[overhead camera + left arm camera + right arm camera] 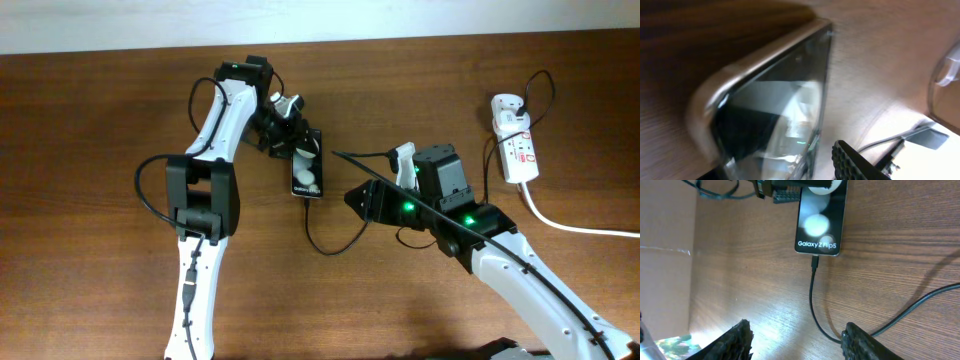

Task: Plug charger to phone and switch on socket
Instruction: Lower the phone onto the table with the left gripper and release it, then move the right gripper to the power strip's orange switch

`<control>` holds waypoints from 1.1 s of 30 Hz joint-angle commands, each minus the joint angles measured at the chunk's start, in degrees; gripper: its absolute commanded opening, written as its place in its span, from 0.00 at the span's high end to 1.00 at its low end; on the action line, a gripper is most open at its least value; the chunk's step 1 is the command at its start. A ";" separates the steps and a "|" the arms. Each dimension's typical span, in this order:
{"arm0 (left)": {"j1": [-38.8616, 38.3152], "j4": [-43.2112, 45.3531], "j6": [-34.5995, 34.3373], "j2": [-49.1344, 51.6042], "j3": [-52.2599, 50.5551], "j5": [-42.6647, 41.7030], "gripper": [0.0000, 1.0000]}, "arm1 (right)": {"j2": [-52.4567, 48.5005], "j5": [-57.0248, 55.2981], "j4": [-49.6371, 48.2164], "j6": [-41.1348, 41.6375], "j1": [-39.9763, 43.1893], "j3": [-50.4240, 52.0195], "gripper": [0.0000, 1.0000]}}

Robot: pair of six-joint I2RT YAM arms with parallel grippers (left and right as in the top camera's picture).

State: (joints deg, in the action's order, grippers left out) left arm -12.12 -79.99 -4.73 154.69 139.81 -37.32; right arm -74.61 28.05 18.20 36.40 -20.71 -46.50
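Black, glossy, slim rectangular smartphone (821, 220), lying flat on the brown wooden table (90, 120), with the small black connector tip (814, 262) of the thin black charger cable (811, 297) seated in its lower edge.

Risk one, as I judge it: the cable loops slack just below the phone and runs close beside one finger of my right gripper (797, 342). If I draw that arm away carelessly, the finger could snag the loop and tug the tip out, or drag the phone.

Risk two: my left gripper (292, 140) overlaps the phone's upper end. Lifting off at an angle could skew the phone and strain the connector.

Risk three: the small white elongated power strip with red markings (518, 152) lies well apart from the phone, to its right in the overhead view, and I cannot read its switch. Reaching it means passing over the cable, and a push on the light strip could slide it rather than flip the switch.

Right gripper: jaws wide apart, nothing between them, touching nothing I can see, hovering below the phone's connector edge.

Left gripper: one black ribbed pad (855, 162) shows just beside the phone's edge. I cannot tell how far the jaws stand apart, but they do not clamp the phone.
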 commanded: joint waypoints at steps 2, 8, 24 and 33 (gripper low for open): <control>0.66 0.42 -5.99 2.38 -0.96 27.04 0.48 | -0.09 -0.87 0.81 -1.70 0.11 -0.42 0.39; 0.66 0.81 -6.16 2.38 -0.90 31.41 0.47 | -0.09 -1.75 1.68 -1.73 0.11 -0.42 0.36; 2.64 -10.62 -6.16 -11.41 40.09 32.22 0.24 | 3.54 -4.74 23.52 -14.08 15.26 -8.44 0.96; 2.64 -14.01 -6.14 -12.96 39.50 32.26 0.01 | 1.60 -4.74 35.04 -19.65 39.60 -22.38 0.96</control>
State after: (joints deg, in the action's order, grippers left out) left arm -9.72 -93.80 -10.74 142.71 179.41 -5.50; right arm -71.94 23.40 51.72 19.16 13.93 -64.45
